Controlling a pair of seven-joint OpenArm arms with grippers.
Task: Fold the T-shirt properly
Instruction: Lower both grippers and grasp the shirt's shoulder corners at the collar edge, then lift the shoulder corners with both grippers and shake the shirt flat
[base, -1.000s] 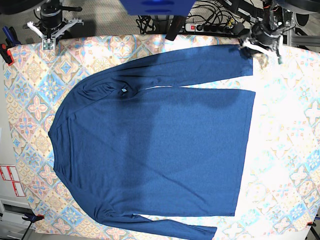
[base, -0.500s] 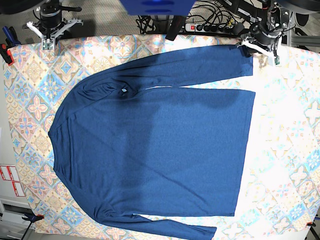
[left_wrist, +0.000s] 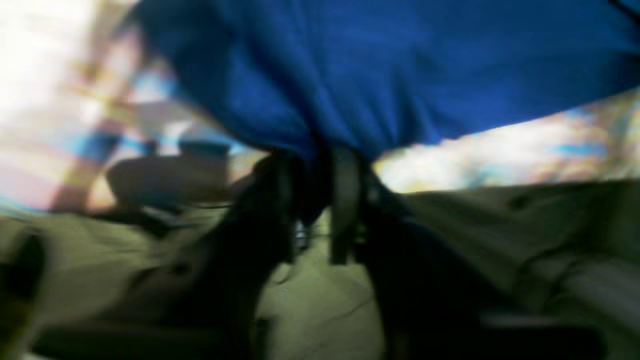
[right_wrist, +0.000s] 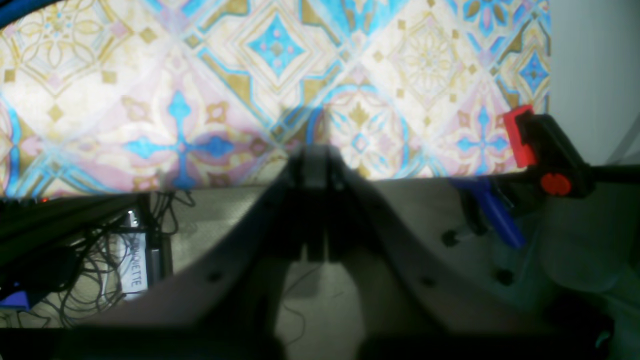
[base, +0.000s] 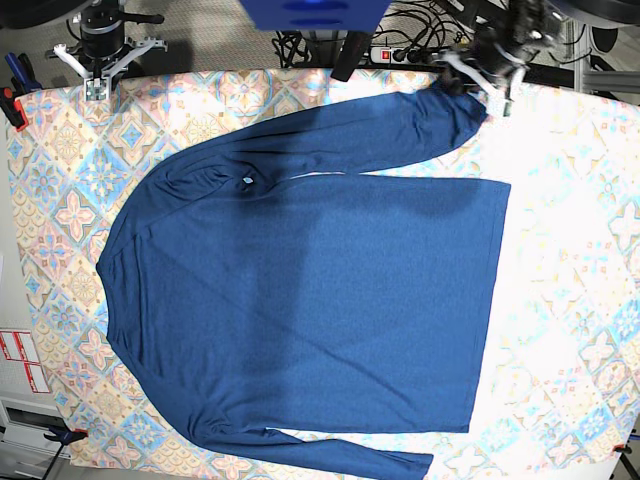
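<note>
The dark navy T-shirt (base: 320, 300) lies spread flat on the patterned tablecloth (base: 570, 300), with its neck to the left and a small pale label (base: 247, 180) near the far armpit. Its far sleeve (base: 380, 130) runs along the back edge. My left gripper (base: 472, 78) is shut on that sleeve's cuff. The blurred left wrist view shows the fingers (left_wrist: 345, 200) closed on blue fabric (left_wrist: 400, 75). My right gripper (base: 97, 85) sits at the back left corner, shut and empty. In the right wrist view it (right_wrist: 315, 160) hangs over the cloth's edge, clear of the shirt.
A power strip with cables (base: 420, 55) lies behind the table. Red clamps hold the cloth at the left corner (base: 10, 105) (right_wrist: 530, 140). The near sleeve (base: 350, 460) lies along the front edge. A blue mount (base: 315, 12) is at the back centre.
My left gripper has moved left along the back edge with the cuff in it. The sleeve end now sits further left and is slightly bunched. The right arm has not moved.
</note>
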